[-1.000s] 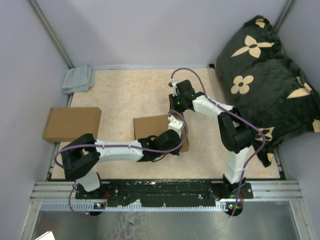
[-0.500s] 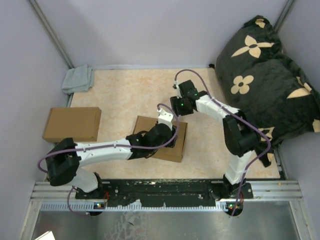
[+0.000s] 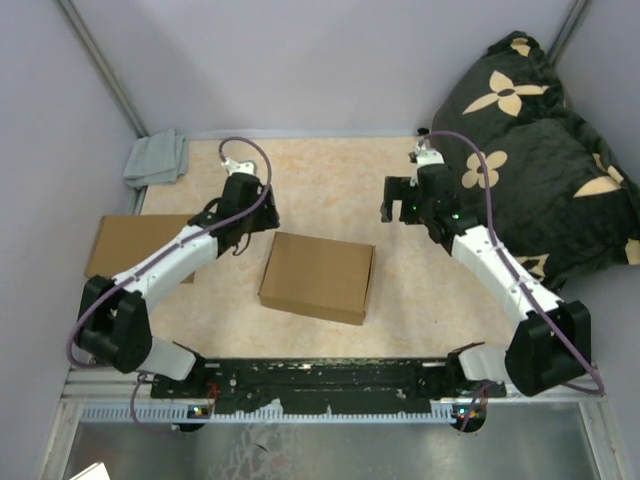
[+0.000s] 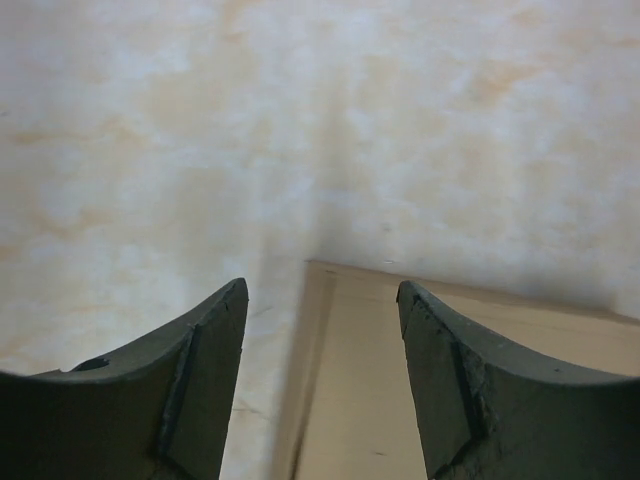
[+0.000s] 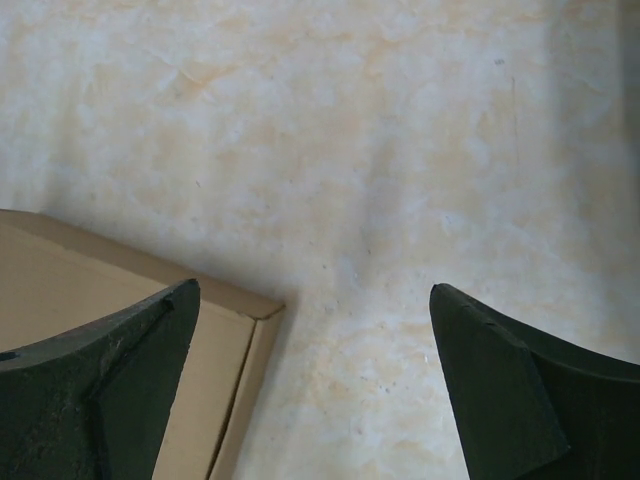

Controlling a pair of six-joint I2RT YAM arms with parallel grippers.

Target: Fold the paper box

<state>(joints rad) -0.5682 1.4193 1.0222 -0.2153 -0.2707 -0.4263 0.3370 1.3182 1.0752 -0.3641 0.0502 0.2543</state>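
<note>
The paper box (image 3: 317,277) lies closed and flat in the middle of the table, a plain brown shallow rectangle. My left gripper (image 3: 258,215) hangs above the table just past the box's far left corner, open and empty. In the left wrist view that gripper (image 4: 320,295) has a corner of the box (image 4: 400,400) showing between its fingers. My right gripper (image 3: 392,205) is off the box's far right corner, wide open and empty. In the right wrist view the right gripper (image 5: 313,290) frames bare table, with a corner of the box (image 5: 60,270) at the left.
A second flat brown box (image 3: 130,245) lies at the table's left edge, partly under my left arm. A grey cloth (image 3: 157,158) sits in the far left corner. A big black flowered cushion (image 3: 540,150) fills the right side.
Both grippers have opened and let go of the box. Each arm has drawn back from over it, the left to the far left, the right to the far right. The box now lies uncovered.
</note>
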